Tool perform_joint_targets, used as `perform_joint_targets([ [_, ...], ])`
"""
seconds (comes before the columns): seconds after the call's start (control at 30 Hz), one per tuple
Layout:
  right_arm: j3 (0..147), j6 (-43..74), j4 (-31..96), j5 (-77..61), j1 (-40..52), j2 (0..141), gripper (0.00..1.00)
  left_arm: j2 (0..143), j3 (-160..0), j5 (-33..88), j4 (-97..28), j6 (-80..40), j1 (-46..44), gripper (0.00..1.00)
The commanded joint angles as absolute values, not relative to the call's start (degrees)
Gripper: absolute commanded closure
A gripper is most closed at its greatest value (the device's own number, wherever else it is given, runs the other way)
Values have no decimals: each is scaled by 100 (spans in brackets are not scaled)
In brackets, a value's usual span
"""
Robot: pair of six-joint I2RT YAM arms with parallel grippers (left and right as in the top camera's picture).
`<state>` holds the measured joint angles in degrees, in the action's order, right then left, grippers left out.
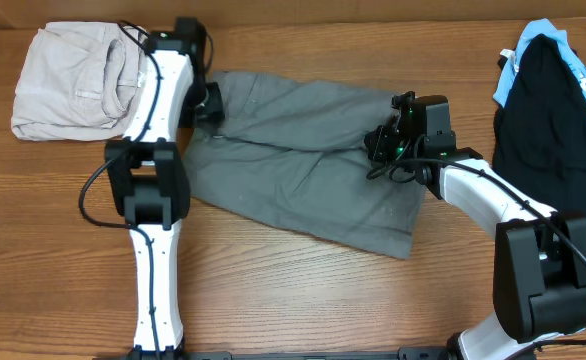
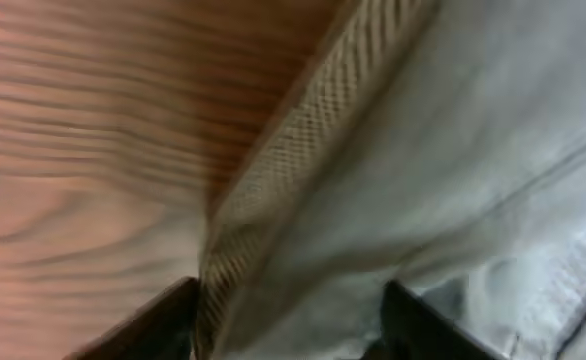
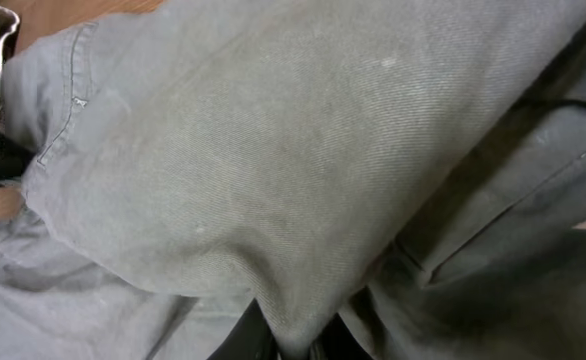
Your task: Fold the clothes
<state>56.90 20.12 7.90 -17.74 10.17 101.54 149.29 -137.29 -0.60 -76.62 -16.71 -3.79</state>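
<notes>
Now | left end effector (image 2: 293,325) spread astride grey shorts (image 1: 303,160) | right end effector (image 3: 293,345) pinching them, tips hidden

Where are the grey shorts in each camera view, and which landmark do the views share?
Overhead: the grey shorts lie spread in the middle of the picture.
Left wrist: the grey shorts fill the right and lower part, their ribbed waistband edge running diagonally.
Right wrist: the grey shorts fill nearly the whole picture.
Shared landmark: the wooden table, at left for the left wrist, top left corner for the right wrist.
</notes>
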Motion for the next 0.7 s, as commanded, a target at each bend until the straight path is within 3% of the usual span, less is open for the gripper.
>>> perform_joint_targets([
  [0.0, 5800, 2027, 792, -1761, 1039, 10141, 91, 15113, -13760, 158, -7623, -1817, -425, 71],
  [0.1, 5806, 2027, 764, -1763, 1033, 10130, 96, 15100, -13804, 196, -7601, -1848, -412, 96],
  [0.4, 5927, 2106, 1804, -1763, 886, 8938, 96, 14927, -15052, 454, -8519, -1525, -346, 96],
  [0.67, 5929, 2023, 3577, -1697, 878, 7354, 96, 14022, -15843, 445, -9347, -895, -384, 96],
])
